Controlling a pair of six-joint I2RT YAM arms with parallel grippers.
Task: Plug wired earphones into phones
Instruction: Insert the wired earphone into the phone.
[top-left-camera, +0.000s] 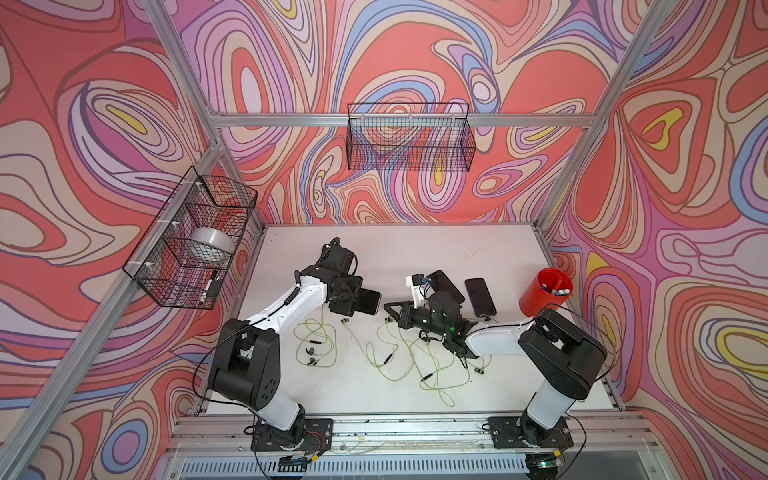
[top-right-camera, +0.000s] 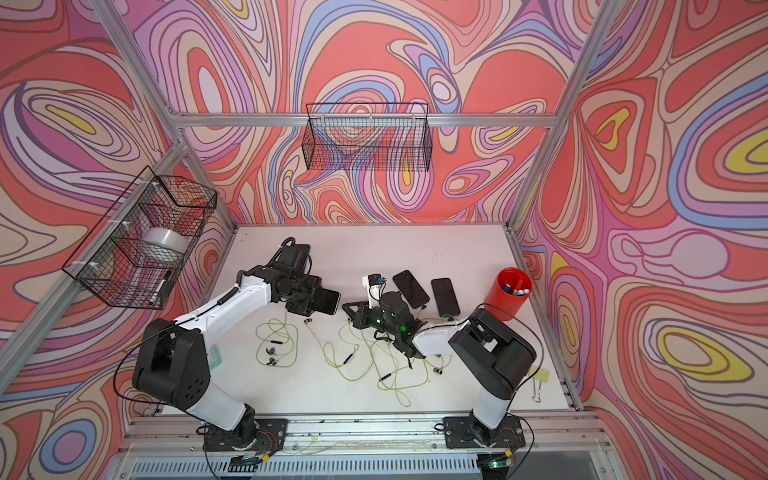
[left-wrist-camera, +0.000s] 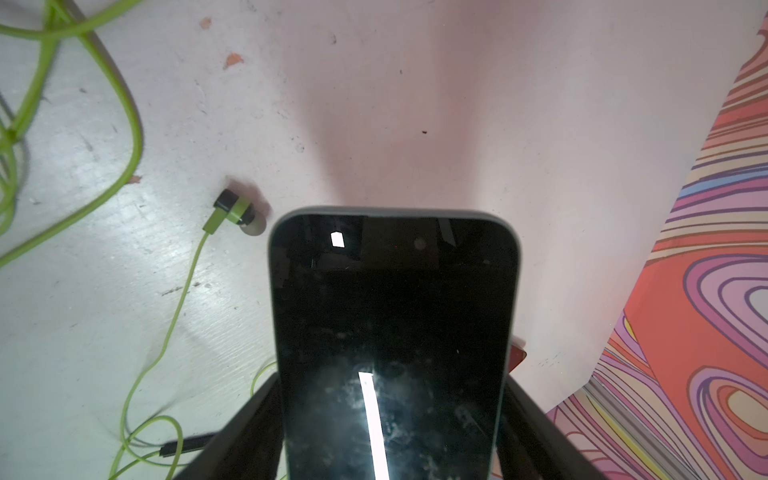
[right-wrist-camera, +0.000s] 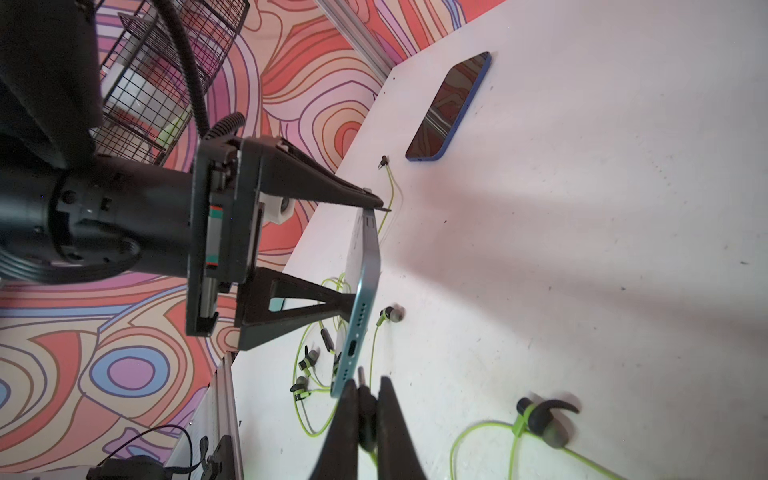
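The left end effector (right-wrist-camera: 365, 251), jaws wide, clamps a glossy black phone (left-wrist-camera: 390, 332) by its long edges above the scuffed white surface (top-left-camera: 415, 257). The right end effector (right-wrist-camera: 368, 397) pinches a small dark plug (right-wrist-camera: 360, 374) just beside the phone's port. Thin green cords (left-wrist-camera: 139, 137) sprawl on the surface.

White desk (top-right-camera: 436, 245), scuffed and speckled. Yellow-green wired earphones (top-right-camera: 271, 360) lie tangled across its middle and front. Two phones lie flat, side by side: first phone (top-right-camera: 410, 289), second phone (top-right-camera: 445, 297). Red cup (top-right-camera: 509, 297) stands near the right edge; binder clip (top-right-camera: 537, 388) lies near the front right corner.
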